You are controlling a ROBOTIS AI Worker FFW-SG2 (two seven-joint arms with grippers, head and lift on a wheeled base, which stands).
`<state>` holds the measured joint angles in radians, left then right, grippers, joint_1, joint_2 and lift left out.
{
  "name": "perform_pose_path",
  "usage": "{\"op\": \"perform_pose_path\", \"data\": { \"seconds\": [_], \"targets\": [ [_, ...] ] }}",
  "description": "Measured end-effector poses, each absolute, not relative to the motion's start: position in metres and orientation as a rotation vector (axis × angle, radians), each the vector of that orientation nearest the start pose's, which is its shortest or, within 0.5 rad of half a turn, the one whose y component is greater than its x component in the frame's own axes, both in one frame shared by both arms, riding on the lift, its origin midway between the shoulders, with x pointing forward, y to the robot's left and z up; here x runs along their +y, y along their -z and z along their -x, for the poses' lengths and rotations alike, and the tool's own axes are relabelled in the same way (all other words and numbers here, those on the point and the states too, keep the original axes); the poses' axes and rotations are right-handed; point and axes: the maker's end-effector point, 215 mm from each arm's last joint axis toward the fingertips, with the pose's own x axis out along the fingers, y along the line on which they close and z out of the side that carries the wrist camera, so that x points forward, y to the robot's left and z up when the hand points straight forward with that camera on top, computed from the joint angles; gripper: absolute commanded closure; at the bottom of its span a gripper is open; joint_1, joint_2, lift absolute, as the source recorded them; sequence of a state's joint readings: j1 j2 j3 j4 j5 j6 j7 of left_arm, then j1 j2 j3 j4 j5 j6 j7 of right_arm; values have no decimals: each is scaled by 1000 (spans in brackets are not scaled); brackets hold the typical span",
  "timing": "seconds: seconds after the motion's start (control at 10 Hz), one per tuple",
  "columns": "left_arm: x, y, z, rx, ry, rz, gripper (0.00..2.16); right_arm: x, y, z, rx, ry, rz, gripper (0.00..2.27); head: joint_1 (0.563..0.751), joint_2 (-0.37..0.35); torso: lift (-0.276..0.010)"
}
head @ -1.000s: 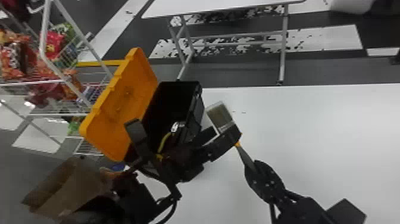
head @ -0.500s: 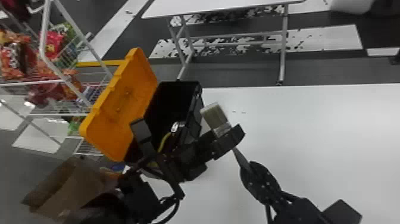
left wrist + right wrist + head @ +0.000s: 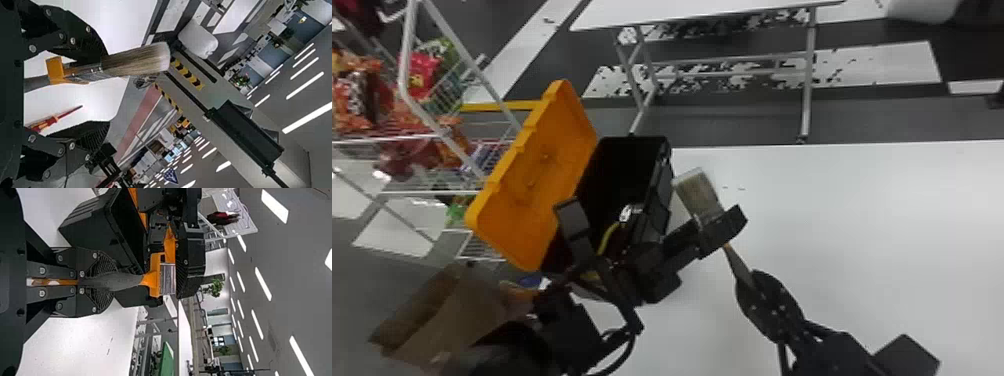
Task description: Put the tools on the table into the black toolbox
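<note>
Black plastic toolbox point(image 3: 659, 195) stands open; flat grey-and-orange paintbrush point(image 3: 697, 194) hangs tilted beside it; slim red screwdriver point(image 3: 49, 122) lies on white table point(image 3: 857, 225).

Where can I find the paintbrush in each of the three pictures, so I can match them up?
Head view: the paintbrush is near the centre, beside the black toolbox.
Left wrist view: its bristles reach out past the open left pincer.
Right wrist view: its handle is clamped in the right pincer.
Shared landmark: the white table.
</note>
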<state>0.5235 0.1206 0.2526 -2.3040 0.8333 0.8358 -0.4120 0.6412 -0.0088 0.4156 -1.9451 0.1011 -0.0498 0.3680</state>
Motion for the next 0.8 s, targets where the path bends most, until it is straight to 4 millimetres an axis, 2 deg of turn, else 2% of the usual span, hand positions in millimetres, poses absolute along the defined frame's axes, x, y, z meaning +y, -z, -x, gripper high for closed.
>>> {"op": "perform_pose_path", "data": {
  "seconds": [0.1,0.2,0.5,0.6,0.7,0.8],
  "targets": [
    [141,338,-371,456,611,664,1808,68,396,-303,176,-742,-143,2209,695,350,-75],
    [137,342,-366,484,631,670,2115,67,396,-304,178,-740,-144,2209,695,344,-75],
    [136,348,-363,503,645,668,2121,66,396,-304,178,-739,-144,2206,695,342,-75],
    [136,348,-363,502,647,669,2121,66,396,-304,177,-739,-144,1973,695,341,-75],
    [136,348,-363,502,648,669,2121,66,392,-305,165,-739,-147,1413,695,342,-75],
    [136,348,-363,502,648,669,2121,65,384,-306,135,-737,-159,670,695,340,-75]
  ]
}}
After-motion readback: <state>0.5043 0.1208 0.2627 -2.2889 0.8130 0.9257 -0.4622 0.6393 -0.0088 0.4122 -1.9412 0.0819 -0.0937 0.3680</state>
